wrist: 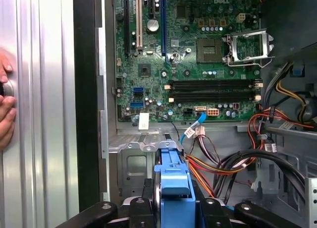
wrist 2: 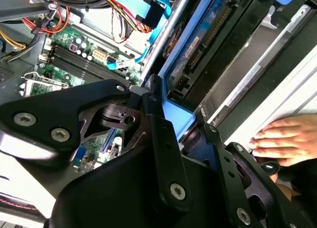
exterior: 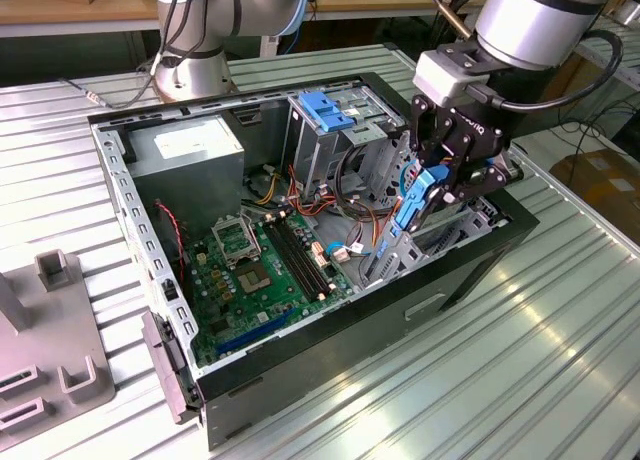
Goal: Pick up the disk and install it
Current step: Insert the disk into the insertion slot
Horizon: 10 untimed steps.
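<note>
- The gripper (exterior: 428,185) has its fingers (wrist 2: 159,131) closed on the blue plastic bracket of the disk (exterior: 412,212), clamping it from both sides. The blue clip sits squarely between the pads in both wrist views.
- The disk (wrist 2: 195,49) is held on edge, off the table and over the open computer case (exterior: 470,270). It extends straight out from the fingertips, so it lies dead ahead of them, not off to one side.
- In the exterior view, the disk's long axis slants from about one o'clock at the fingers to about seven o'clock at its free end, which dips towards the metal bay frame (wrist: 131,158) at the case's front corner. Judged from this, the disk is lifted but not yet seated.
- In the exterior view, the gripper hangs at roughly two o'clock from the motherboard (exterior: 265,270). The blue latch (exterior: 325,108) on the drive cage lies at about ten o'clock from the gripper, and the power-supply box (exterior: 190,145) lies farther out towards nine.
- Loose red, orange and black cables (wrist: 233,163) lie just beside the bay, near the disk's path.
- A person's hand (wrist: 6,109) rests on the ribbed metal table (exterior: 540,380), just outside the case wall.
</note>
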{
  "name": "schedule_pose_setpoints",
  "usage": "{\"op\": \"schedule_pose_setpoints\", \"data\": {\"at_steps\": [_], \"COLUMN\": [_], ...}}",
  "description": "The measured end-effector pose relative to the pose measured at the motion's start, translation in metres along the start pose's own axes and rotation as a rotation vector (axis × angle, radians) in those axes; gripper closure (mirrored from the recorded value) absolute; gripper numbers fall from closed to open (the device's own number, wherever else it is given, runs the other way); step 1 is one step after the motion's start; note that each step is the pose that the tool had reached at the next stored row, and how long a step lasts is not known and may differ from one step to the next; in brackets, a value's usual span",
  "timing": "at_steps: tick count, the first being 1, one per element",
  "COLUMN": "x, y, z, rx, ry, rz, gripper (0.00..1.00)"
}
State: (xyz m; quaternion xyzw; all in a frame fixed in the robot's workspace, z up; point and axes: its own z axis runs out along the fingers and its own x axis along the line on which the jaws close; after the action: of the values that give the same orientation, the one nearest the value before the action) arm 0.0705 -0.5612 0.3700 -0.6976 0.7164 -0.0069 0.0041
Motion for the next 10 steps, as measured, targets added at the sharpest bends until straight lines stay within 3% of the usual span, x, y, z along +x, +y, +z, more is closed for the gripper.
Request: {"op": "schedule_pose_setpoints", "data": {"at_steps": [5, 10], "x": [-0.0001, 0.0000], "y": [0.0001, 0.0000], "z": [0.0066, 0.0068], "rx": [0.0034, 0.0038], "ry": [0.0001, 0.0006], "rz": [0.000, 0.000], "gripper": [0.63, 0.63]}}
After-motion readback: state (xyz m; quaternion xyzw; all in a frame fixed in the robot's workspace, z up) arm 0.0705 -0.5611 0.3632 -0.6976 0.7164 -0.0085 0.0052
